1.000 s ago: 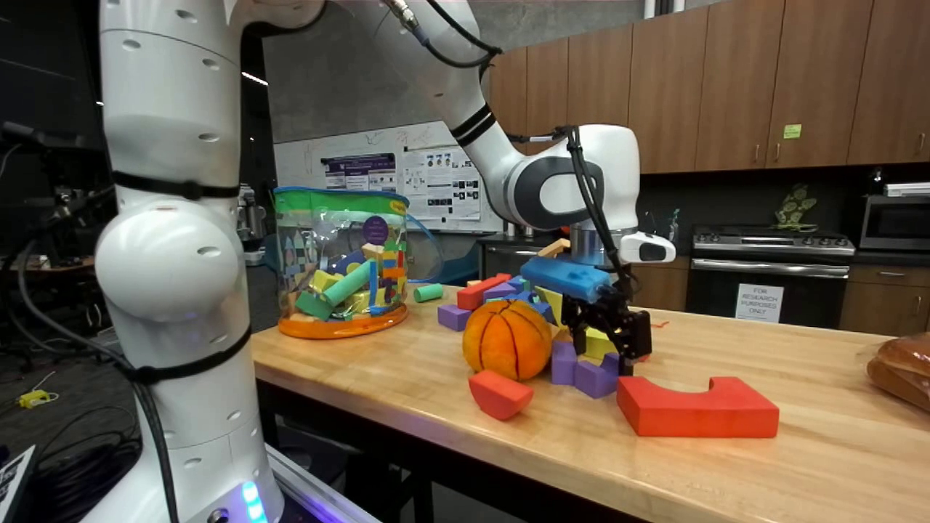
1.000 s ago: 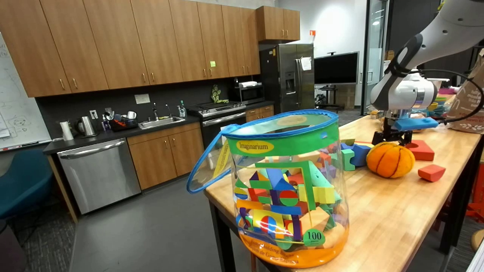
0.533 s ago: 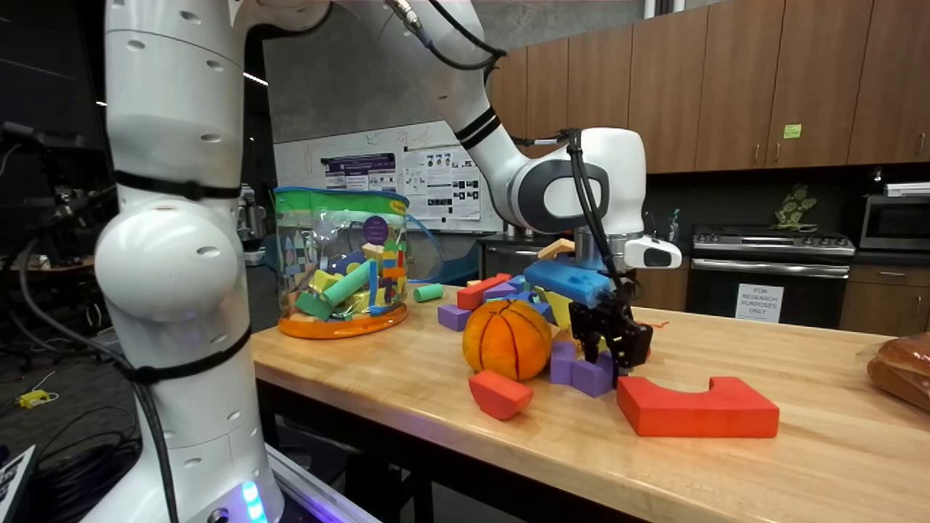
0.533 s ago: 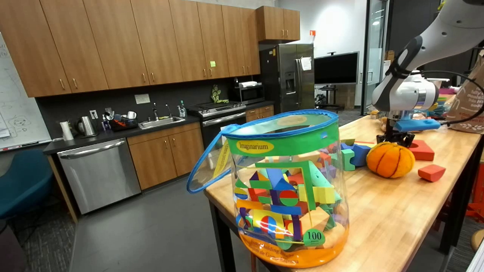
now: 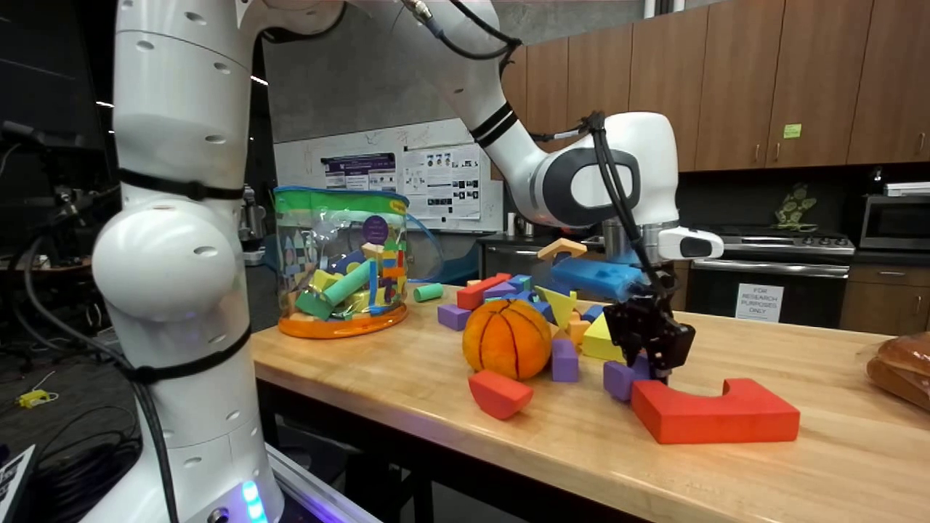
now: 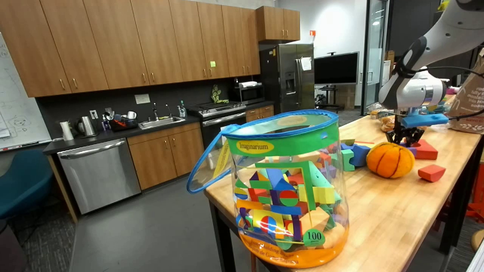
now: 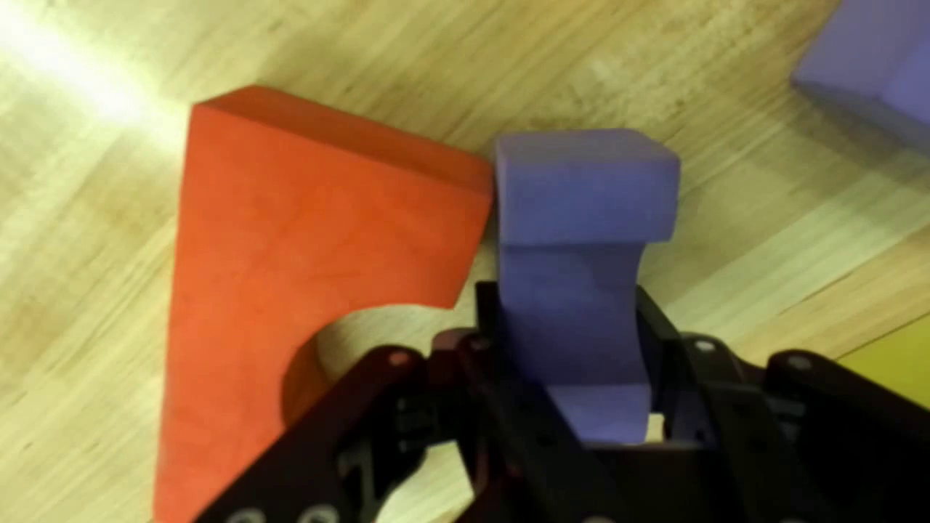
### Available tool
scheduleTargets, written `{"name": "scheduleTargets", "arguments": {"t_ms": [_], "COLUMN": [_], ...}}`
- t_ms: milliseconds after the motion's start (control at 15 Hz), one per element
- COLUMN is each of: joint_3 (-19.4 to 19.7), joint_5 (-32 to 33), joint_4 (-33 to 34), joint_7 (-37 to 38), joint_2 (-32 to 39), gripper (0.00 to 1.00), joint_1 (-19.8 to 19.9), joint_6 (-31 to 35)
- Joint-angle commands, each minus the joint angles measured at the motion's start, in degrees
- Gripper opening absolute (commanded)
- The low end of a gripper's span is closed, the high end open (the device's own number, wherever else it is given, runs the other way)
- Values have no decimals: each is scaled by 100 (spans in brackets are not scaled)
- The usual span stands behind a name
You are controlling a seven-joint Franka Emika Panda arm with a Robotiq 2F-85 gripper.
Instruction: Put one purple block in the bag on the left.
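Note:
My gripper (image 7: 570,312) is shut on a notched purple block (image 7: 574,290), one finger against each side in the wrist view. The block (image 5: 621,379) is low at the table, beside the red arch; whether it touches the wood I cannot tell. Another purple block (image 5: 564,360) stands upright beside the orange ball, and a third purple block (image 5: 454,317) lies behind that ball. The bag (image 6: 321,141), clear with a green band and full of colourful blocks, stands with its blue-rimmed top open. In an exterior view it is the bag (image 5: 341,200) to the left, well away from the gripper.
The red arch block (image 5: 716,418) lies right against the held block's side. The orange ball (image 5: 506,340) and a red half-round block (image 5: 500,394) sit between gripper and bag. Behind the ball is a pile with a yellow block (image 5: 599,340). Bread (image 5: 904,370) lies at the table's far side.
The gripper has closed on the purple block and moved away from the ball with it. A gap has opened to the upright purple block, and the red arch has shifted slightly the same way.

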State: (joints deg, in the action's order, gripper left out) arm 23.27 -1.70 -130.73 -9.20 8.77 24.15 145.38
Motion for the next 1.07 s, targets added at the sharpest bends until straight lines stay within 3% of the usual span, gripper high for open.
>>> {"name": "scheduleTargets", "arguments": {"t_ms": [0, 267, 533, 800, 1000], "joint_3": [241, 358, 177, -334, -926], "joint_5": [540, 1008, 1265, 1577, 1829], "joint_4": [189, 290, 268, 156, -9], "joint_7": [312, 414, 459, 715, 1070], "joint_2": [-440, -1247, -2223, -3243, -3924], "gripper": [17, 17, 17, 17, 17], "joint_1": [63, 73, 52, 31, -28], "joint_6": [-294, -563, -859, -1130, -1346]}}
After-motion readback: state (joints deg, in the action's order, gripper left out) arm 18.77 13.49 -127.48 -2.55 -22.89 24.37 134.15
